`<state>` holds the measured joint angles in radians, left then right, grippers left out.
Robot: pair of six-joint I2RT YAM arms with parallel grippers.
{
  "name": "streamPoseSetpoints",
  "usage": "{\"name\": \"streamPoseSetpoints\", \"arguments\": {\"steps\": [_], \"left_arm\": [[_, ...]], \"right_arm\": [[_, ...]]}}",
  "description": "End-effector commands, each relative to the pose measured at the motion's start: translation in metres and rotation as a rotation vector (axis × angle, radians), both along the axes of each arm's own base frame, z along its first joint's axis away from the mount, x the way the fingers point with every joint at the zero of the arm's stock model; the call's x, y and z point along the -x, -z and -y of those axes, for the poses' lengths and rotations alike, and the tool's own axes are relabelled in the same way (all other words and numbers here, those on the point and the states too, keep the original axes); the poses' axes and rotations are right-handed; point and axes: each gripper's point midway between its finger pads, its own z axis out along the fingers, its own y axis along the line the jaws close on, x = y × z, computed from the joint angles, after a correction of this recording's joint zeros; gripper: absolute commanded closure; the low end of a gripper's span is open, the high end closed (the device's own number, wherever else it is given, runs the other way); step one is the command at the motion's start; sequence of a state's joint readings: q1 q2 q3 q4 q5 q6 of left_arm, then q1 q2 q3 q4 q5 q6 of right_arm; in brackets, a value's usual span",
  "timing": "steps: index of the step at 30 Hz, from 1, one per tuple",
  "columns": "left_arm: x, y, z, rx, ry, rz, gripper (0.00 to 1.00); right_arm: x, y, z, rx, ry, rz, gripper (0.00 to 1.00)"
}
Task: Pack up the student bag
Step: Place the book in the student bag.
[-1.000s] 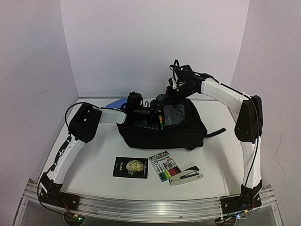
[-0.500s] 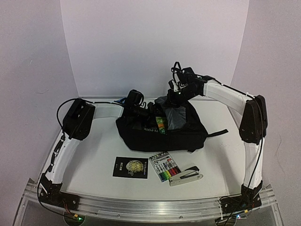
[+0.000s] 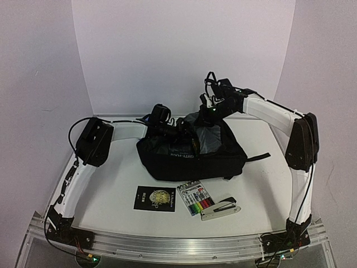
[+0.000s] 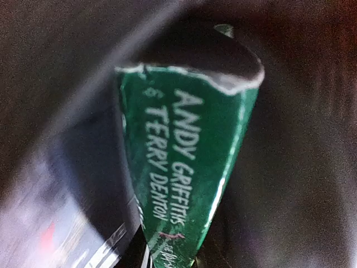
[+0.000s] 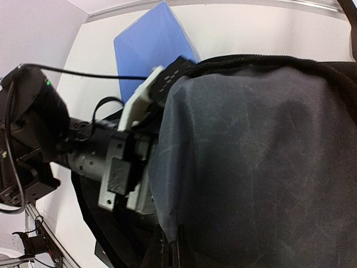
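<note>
From my seat I see a white table (image 3: pixel 111 184) boxed in by plain pale walls (image 3: pixel 184 50) at the back and on both sides, with an aluminium rail (image 3: pixel 178 245) along the near edge where both arms are bolted. The student bag (image 3: pixel 189 162) lies on its side at the middle of the table, towards the back wall, with its mouth facing up and left and its grey lining (image 5: pixel 251 167) showing.

The right gripper (image 3: pixel 211 114) reaches in from the far right, its fingers pressed together on a fold of that lining at the top of the opening.

The left gripper (image 3: pixel 179 134) is inside the bag's mouth. Its camera is filled by the spine of a green book (image 4: pixel 184 167) in the dark interior, and I cannot tell whether its fingers are spread or pinching.

On the bare table near the rail lie a black booklet (image 3: pixel 155 198), a marker pack (image 3: pixel 195 200) and a stapler (image 3: pixel 220 208), the last two touching. A blue sheet (image 5: pixel 150 44) lies flat behind the bag, by the back wall
</note>
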<state>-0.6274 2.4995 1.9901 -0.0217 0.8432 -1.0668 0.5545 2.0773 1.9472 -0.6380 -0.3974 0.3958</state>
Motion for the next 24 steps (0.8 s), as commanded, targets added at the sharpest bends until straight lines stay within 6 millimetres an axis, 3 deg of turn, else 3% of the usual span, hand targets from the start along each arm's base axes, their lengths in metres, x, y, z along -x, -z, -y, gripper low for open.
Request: {"name": "streamPoseSetpoints", "arguments": {"steps": [1,4,6,10,14,19,24], "left_arm": [[-0.004,-0.040,0.040,0.163,0.079,0.132,0.86],[0.000,-0.034,0.052,0.176,0.100,0.116,0.85],[0.003,-0.027,0.049,0.154,0.101,0.107,0.75],[0.004,-0.034,0.022,0.079,0.047,0.140,0.50],[0.008,-0.032,-0.003,0.016,-0.003,0.132,0.40],[0.009,-0.024,-0.013,-0.028,-0.054,0.126,0.43],[-0.002,-0.020,-0.002,0.007,-0.063,0.136,0.65]], "right_arm": [[0.006,-0.062,-0.018,-0.146,-0.072,0.093,1.00],[0.006,-0.064,-0.021,-0.149,-0.083,0.099,1.00],[0.005,-0.065,-0.020,-0.146,-0.084,0.105,1.00],[0.006,-0.064,-0.016,-0.140,-0.079,0.103,1.00],[0.010,-0.060,-0.013,-0.135,-0.079,0.092,1.00],[0.011,-0.060,-0.011,-0.132,-0.077,0.090,1.00],[0.014,-0.059,-0.011,-0.138,-0.086,0.082,1.00]]}}
